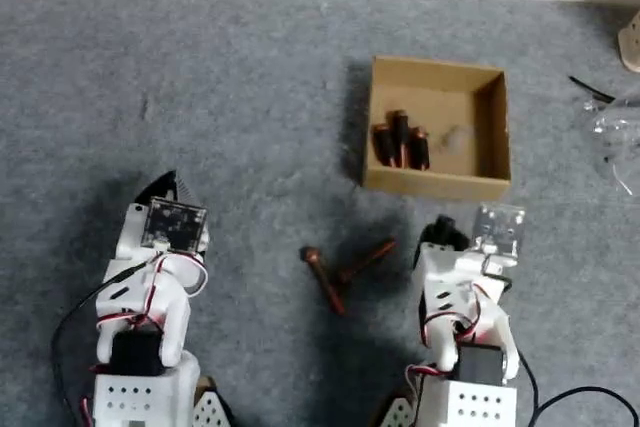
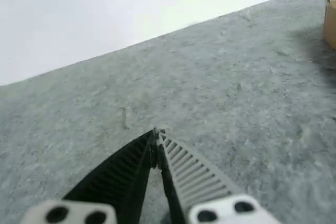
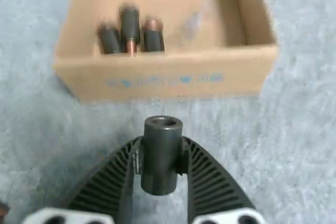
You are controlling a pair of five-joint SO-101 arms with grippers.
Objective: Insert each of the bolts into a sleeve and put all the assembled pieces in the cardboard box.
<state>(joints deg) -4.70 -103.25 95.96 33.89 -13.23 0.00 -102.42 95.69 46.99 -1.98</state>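
High view: two bolts [image 1: 327, 285] lie crossed on the carpet [image 1: 230, 97], one running 11-to-5 o'clock, the other toward 2. The cardboard box [image 1: 437, 184] is at their 1 o'clock.
Left wrist view: the left gripper [image 2: 157, 136] has its fingers pressed together, empty.
Right wrist view: the right gripper [image 3: 160, 144] clamps a sleeve [image 3: 160, 166], seemingly upright, its bore facing the camera.

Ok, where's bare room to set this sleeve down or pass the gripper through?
Widest free patch: the grey mat between the left gripper and the cardboard box. Inside the box, the half away from the three assembled pieces is bare but for a small clear piece. Crowded: the two loose bolts between the arms, beside the right gripper holding the sleeve.
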